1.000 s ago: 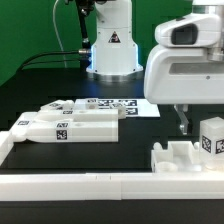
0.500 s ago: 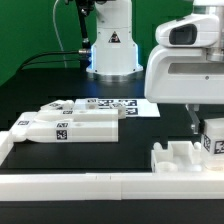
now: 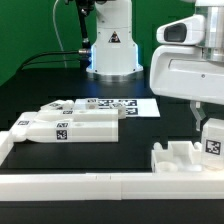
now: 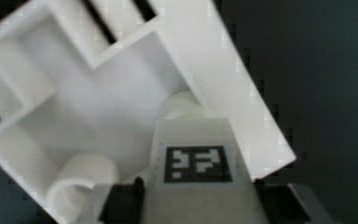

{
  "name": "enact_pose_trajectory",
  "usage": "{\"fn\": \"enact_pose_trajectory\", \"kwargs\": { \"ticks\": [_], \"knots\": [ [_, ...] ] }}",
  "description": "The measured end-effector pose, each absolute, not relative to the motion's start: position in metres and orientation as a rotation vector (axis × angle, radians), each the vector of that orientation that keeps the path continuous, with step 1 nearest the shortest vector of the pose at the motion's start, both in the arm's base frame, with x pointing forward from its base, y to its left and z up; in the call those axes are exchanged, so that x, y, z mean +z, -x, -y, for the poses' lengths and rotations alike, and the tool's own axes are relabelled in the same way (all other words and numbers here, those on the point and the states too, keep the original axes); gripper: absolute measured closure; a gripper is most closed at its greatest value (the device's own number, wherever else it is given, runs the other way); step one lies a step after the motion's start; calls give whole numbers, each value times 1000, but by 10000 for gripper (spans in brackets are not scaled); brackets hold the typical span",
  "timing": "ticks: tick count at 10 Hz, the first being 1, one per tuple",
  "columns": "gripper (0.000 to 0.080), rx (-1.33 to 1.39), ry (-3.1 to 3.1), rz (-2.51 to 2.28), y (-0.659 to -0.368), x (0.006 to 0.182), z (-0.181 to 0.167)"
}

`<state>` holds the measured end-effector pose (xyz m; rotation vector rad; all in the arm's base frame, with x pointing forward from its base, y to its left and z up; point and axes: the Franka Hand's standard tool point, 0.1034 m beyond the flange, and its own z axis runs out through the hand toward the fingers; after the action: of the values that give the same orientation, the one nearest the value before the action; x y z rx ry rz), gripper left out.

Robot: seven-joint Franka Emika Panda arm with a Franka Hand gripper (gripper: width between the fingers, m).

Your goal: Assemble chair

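My gripper [image 3: 209, 132] is shut on a small white tagged block [image 3: 213, 141] at the exterior view's right. The block stands in the corner of a notched white chair part [image 3: 178, 157] that lies by the front rail. In the wrist view the block [image 4: 197, 150] fills the gap between my two dark fingers [image 4: 128, 198], its tag facing the camera, and my gripper [image 4: 206, 203] holds it in the corner of the stepped white chair part [image 4: 87, 95]. Two tagged white bars [image 3: 70, 126] and another flat part [image 3: 58, 106] lie at the exterior view's left.
The marker board [image 3: 122, 104] lies behind the bars. A long plain white rail [image 3: 80, 186] edges the table's front and turns up at the left end. The robot's base [image 3: 112, 52] stands at the back, with cables beside it.
The jaws have closed from wide open onto the small block. The hand has since turned a little with the block in it.
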<state>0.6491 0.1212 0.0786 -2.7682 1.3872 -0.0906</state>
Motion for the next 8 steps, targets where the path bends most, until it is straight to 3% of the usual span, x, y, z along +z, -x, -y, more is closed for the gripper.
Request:
{"fn": "enact_pose_trajectory", "kwargs": {
  "ticks": [2,5,6,7,8],
  "knots": [
    [515,-49,2492,-1759,-651,79,-120],
    [515,-47,2506,-1736,-651,79,-120],
    [329,-46,2553,-1671,-649,77,-122],
    [213,-61,2657,-1499,-650,80,-122],
    [213,-89,2824,-1185,-655,84,-119]
  ]
}}
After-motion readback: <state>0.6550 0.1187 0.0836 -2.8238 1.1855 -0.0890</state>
